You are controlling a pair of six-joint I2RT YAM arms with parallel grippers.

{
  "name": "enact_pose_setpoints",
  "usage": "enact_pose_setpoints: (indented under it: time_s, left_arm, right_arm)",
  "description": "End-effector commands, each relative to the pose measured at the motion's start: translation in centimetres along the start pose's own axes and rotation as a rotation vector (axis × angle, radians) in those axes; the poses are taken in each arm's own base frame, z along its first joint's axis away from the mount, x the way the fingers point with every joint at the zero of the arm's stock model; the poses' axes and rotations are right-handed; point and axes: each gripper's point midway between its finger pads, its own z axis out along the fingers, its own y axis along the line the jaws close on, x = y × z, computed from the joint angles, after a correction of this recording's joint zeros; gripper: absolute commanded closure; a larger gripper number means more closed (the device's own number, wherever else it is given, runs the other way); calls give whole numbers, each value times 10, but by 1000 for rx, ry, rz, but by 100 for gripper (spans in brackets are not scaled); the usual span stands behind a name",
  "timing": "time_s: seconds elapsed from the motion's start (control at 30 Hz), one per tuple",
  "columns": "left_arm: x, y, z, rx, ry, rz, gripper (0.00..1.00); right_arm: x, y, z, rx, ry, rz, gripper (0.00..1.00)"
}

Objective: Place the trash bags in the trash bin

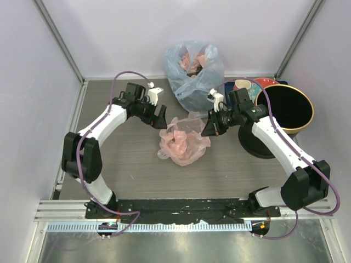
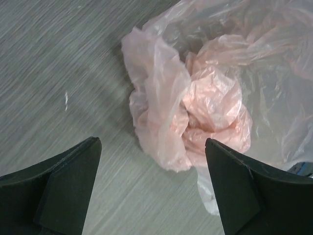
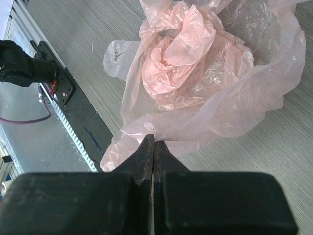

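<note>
The crumpled pale-pink trash bag (image 1: pixel 184 143) lies on the grey table between the arms. My right gripper (image 1: pixel 210 129) is shut on the bag's thin edge; in the right wrist view the closed tips (image 3: pixel 154 147) pinch a fold of the bag (image 3: pixel 195 73). My left gripper (image 1: pixel 160 121) is open just left of the bag. In the left wrist view its gap (image 2: pixel 152 181) holds bare table and the bag's near edge, with the rest of the bag (image 2: pixel 195 98) just ahead of it. The black trash bin with its gold hoop rim (image 1: pixel 284 86) stands at the right, behind the right arm.
A bluish translucent bag with reddish contents (image 1: pixel 193 68) stands at the back centre. A dark blue tray with a red plate (image 1: pixel 269 83) sits behind the bin. A black rail (image 1: pixel 181 207) runs along the near edge. White walls enclose the table.
</note>
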Motion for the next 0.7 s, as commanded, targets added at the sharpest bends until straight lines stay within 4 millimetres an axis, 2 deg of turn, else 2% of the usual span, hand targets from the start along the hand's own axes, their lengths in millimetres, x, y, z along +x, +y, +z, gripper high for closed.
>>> enact_pose_setpoints:
  time_s: [0.0,0.1,0.17,0.27,0.3,0.33,0.37,0.4,0.47,0.5,0.57,0.6,0.63,0.67]
  left_arm:
    - [-20,-17,27,78,-4,82,8]
    - [-12,-25,48,99,37,101,11]
    - [-4,-29,59,111,69,92,17]
    - [8,-30,61,113,131,59,49]
    - [16,-32,56,114,171,44,58]
    - [21,-33,51,110,185,43,79]
    - [24,-37,44,113,194,41,88]
    - [27,-49,23,113,177,47,97]
    - [29,-70,-2,142,127,36,100]
    - [36,-83,-22,146,86,37,100]
    - [45,-84,-34,96,58,5,100]
    - [52,-85,-39,81,64,-32,100]
    - [50,-82,-41,72,68,-25,100]
    - [39,-78,-45,59,61,11,100]
  right_arm:
    - [-3,-1,2,-6,-11,-36,99]
    - [-3,-1,0,-1,-10,-42,99]
    - [-3,-1,-1,3,-11,-45,99]
    - [-1,-1,-3,12,-10,-42,99]
    - [2,-1,-3,13,-1,-38,99]
    - [4,0,-4,13,4,-36,99]
    - [9,-1,-4,20,15,-26,99]
    - [15,0,-6,24,27,-12,99]
    - [31,0,-6,23,58,28,99]
    - [38,5,-7,3,72,48,99]
    - [46,7,-4,-9,85,109,99]
    - [36,6,-3,-7,62,93,99]
    - [22,-5,2,16,48,92,99]
    - [-36,-3,-13,37,-67,16,99]
